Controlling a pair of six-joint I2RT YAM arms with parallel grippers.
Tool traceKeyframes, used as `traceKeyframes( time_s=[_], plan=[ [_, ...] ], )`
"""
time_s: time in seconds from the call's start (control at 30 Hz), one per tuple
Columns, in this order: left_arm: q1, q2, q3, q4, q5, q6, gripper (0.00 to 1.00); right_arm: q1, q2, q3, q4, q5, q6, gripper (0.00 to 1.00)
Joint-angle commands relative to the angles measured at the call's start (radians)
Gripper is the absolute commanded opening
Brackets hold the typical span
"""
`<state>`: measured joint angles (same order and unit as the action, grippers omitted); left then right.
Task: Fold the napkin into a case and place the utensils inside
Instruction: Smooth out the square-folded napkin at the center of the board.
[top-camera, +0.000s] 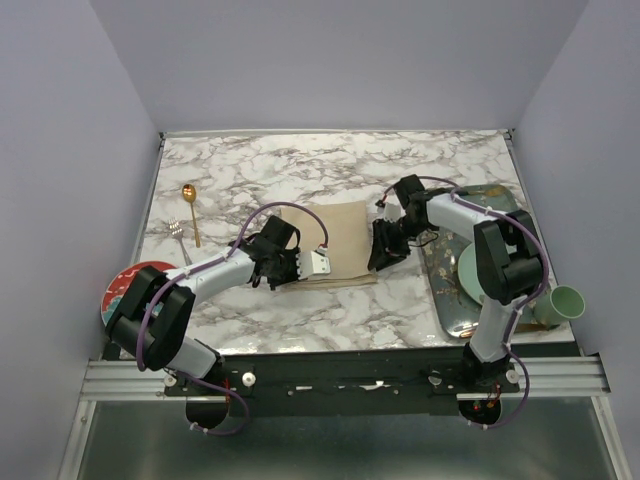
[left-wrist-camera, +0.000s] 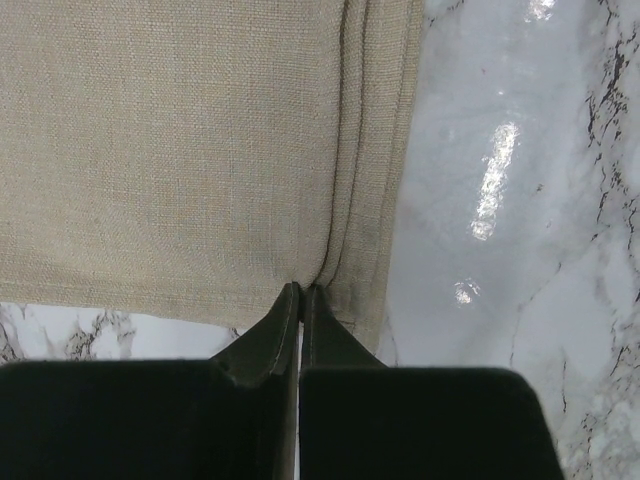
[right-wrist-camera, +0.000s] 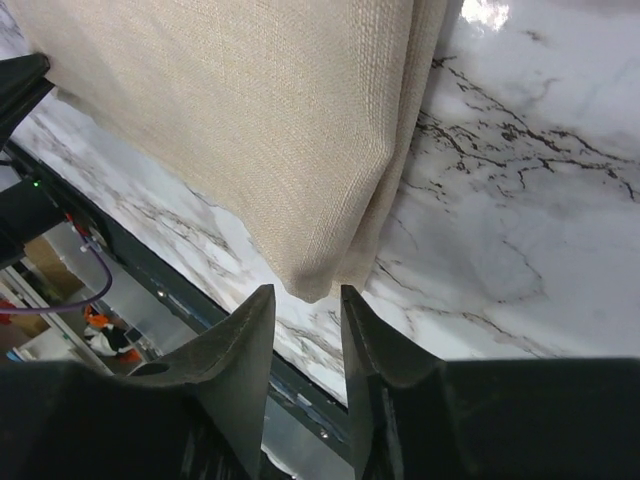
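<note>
Centrally on the marble-patterned bench lies the plain beige-tan cloth napkin, folded into layers whose stacked edges show in the left wrist view. The left tool is pressed closed on the napkin's near edge, at about 7 o'clock of the cloth. The right tool stands at its 4 o'clock corner, fingers parted, with the corner tip at the gap and not clamped. The small shiny gold spoon and thin silver fork lie toward 9 o'clock, well apart from the cloth. Open bench runs toward 12 o'clock; a dark speckled tray crowds 3 o'clock.
</note>
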<state>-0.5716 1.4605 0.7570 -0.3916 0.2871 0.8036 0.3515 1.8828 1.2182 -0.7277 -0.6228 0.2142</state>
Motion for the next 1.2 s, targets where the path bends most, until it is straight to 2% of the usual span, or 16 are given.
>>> traceKeyframes(
  time_s=[0.0, 0.3, 0.4, 0.43, 0.53, 0.6, 0.9, 1.17],
  plan=[
    [-0.01, -0.02, 0.018, -0.016, 0.027, -0.001, 0.02, -0.003, 0.032, 0.032, -0.016, -0.057, 0.021, 0.42],
    [-0.013, -0.028, 0.018, -0.013, 0.03, -0.006, 0.0, -0.003, 0.058, 0.043, -0.015, -0.063, 0.034, 0.37],
    [-0.016, -0.031, 0.022, -0.018, 0.027, -0.006, 0.0, -0.003, 0.046, 0.046, -0.016, -0.051, 0.036, 0.25],
    [-0.016, -0.032, 0.028, -0.024, 0.026, -0.006, 0.0, -0.003, 0.044, 0.047, -0.019, -0.052, 0.037, 0.18],
    [-0.014, -0.045, 0.039, -0.044, 0.023, -0.006, 0.0, -0.003, 0.019, 0.049, -0.024, -0.055, 0.039, 0.08],
    [-0.014, -0.058, 0.042, -0.052, 0.021, -0.003, 0.0, -0.002, 0.007, 0.047, -0.024, -0.066, 0.04, 0.05],
    [-0.017, -0.124, 0.035, -0.116, 0.035, 0.003, 0.0, -0.003, -0.034, 0.018, -0.03, -0.058, 0.03, 0.03],
    [-0.019, -0.063, 0.002, -0.081, 0.035, -0.006, 0.0, -0.003, 0.029, 0.003, -0.024, -0.028, -0.001, 0.03]
  ],
)
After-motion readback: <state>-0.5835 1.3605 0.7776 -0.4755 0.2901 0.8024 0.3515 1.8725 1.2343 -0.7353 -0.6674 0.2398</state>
